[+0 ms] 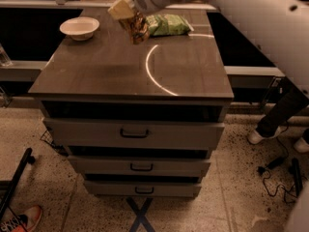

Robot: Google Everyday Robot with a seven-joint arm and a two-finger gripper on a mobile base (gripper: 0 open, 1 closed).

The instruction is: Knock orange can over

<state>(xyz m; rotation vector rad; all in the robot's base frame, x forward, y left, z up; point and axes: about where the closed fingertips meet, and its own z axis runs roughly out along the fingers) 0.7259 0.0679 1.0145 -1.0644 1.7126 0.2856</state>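
The hand [120, 8] is hanging over the far middle of the bench [96, 76], holding the can [137, 29] tilted above it. The hand is pinching. A green bag [169, 24] is lying just beside the can on the view's right, and a bowl [79, 28] is sitting well apart near the far left corner.

Cream gripper [121, 7] holding orange can [138, 29]; green bag [170, 24]; white bowl [79, 28]; brown tabletop [111, 74].
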